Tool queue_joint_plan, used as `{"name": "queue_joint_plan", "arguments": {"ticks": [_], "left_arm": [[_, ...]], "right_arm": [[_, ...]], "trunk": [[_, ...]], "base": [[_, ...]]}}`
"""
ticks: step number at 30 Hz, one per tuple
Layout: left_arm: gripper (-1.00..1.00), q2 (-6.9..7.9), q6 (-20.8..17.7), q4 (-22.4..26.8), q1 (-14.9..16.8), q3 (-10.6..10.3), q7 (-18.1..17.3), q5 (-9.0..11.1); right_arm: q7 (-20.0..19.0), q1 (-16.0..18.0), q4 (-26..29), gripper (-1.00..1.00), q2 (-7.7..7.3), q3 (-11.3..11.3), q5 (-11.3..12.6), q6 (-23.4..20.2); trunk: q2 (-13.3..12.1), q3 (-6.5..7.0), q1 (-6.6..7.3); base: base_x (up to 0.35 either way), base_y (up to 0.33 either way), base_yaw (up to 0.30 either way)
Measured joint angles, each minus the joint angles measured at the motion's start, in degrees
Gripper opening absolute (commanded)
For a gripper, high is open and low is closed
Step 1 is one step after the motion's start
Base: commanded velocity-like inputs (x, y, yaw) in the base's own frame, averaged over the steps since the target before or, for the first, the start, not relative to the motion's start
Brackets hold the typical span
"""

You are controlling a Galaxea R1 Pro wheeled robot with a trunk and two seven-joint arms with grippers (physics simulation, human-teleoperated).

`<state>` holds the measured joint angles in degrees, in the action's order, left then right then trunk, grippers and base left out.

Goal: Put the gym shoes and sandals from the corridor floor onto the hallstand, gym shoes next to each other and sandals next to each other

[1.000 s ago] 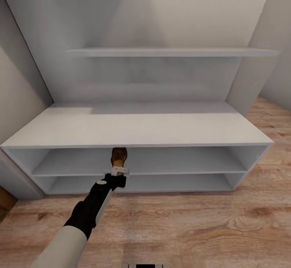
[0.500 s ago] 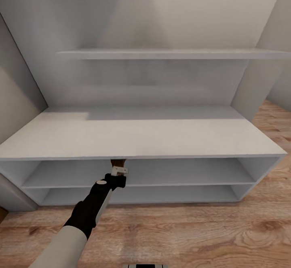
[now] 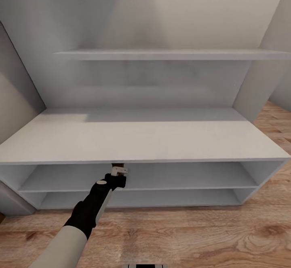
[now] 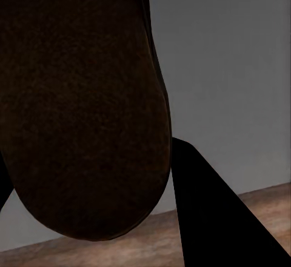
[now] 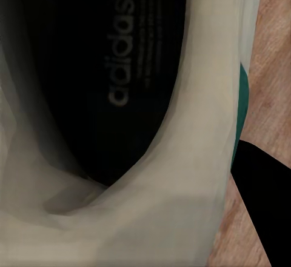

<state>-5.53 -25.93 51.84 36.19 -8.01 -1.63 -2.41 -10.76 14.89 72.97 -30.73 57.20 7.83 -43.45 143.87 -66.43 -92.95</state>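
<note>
The white hallstand [image 3: 161,138] stands right in front of me, with two open tiers and a wall shelf [image 3: 169,53] above its back. My left gripper [image 3: 119,170] is stretched out at the mouth of the upper tier, shut on a dark brown sandal [image 3: 117,165]. The top board hides most of that sandal. In the left wrist view the sandal's sole [image 4: 85,97] looms close, beside one dark finger [image 4: 218,218]. The right wrist view looks into a white gym shoe [image 5: 200,128] with a green stripe, held over the corridor floor [image 5: 276,67] with a dark finger [image 5: 267,212] at its side.
Wood-plank floor [image 3: 202,235] runs between me and the hallstand's front. Grey walls close in on the left [image 3: 16,98] and right [image 3: 262,81] of the unit. The lower tier [image 3: 161,198] sits just above the floor.
The whole view has closed in on the hallstand, so the camera moved forward. The held sandal now sits further under the top board, with less of it showing.
</note>
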Motion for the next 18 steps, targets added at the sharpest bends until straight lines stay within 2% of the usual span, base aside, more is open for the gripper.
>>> {"name": "queue_joint_plan", "arguments": {"ticks": [6, 12, 18], "left_arm": [[-1.00, 0.00, 0.0, 0.0, 0.0, 0.0, 0.0, 0.0], [-1.00, 0.00, 0.0, -0.1, 0.0, 0.0, 0.0, 0.1], [-1.00, 0.00, 0.1, -0.1, 0.0, -0.1, -0.1, 0.1]], "right_arm": [[0.0, 0.0, 0.0, -1.00, -0.01, 0.0, 0.0, 0.0], [0.0, 0.0, 0.0, -1.00, -0.01, 0.0, 0.0, 0.0], [0.0, 0.0, 0.0, -1.00, -0.01, 0.0, 0.0, 0.0]], "trunk": [[0.0, 0.00, 0.00], [0.0, 0.00, 0.03], [0.0, 0.00, 0.00]], "base": [[0.012, 0.000, 0.000], [0.183, 0.000, 0.000], [0.039, 0.000, 0.000]]}}
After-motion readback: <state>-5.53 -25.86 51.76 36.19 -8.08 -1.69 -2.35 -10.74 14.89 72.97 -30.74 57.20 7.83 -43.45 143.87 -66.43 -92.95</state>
